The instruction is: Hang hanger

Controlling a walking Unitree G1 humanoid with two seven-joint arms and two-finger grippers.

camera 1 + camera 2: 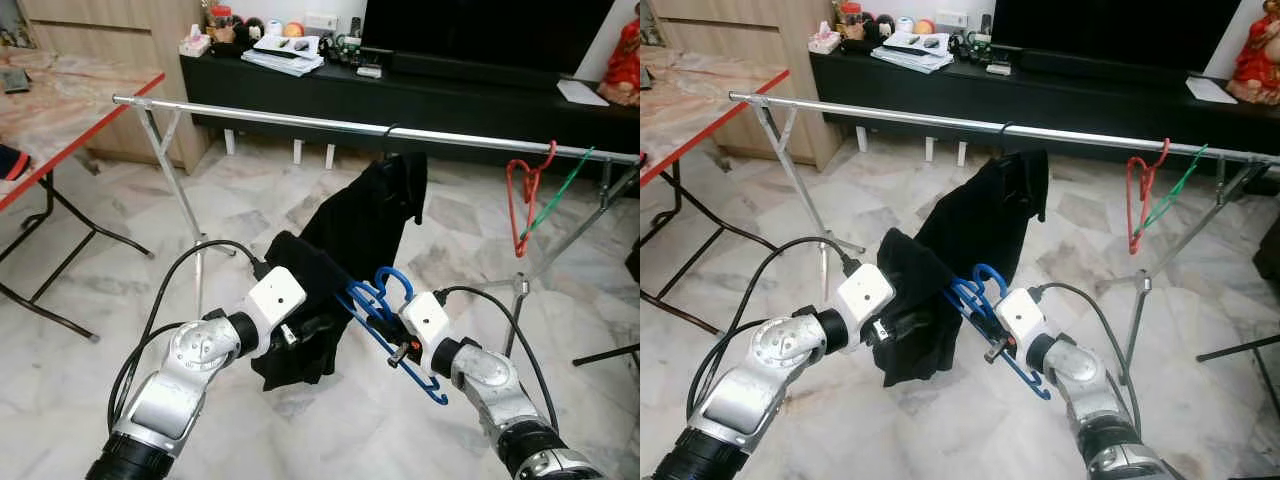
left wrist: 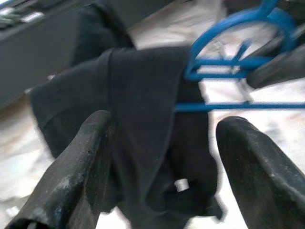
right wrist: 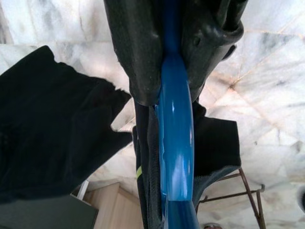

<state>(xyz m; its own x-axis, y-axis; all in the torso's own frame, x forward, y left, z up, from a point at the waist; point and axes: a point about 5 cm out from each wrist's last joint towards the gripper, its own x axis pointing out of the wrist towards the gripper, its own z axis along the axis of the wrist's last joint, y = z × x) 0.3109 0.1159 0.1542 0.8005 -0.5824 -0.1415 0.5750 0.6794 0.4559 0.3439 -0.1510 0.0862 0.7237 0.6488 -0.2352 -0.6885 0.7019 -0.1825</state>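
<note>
right pincer (image 1: 400,345) clamped on the blue hanger (image 1: 385,320) low in front of the clothes rail (image 1: 300,121), left pincer (image 1: 310,330) apart by the black garment (image 1: 300,300), so lift the hook clear over the rail's bare left stretch before lowering.

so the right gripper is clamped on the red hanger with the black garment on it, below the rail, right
Not quite: the hanger in the right gripper is blue, not red. The right wrist view shows its fingers shut on the blue hanger. The red hanger hangs on the rail, off to the right. The rest holds: the black garment is on the blue hanger, held below the rail.
</note>
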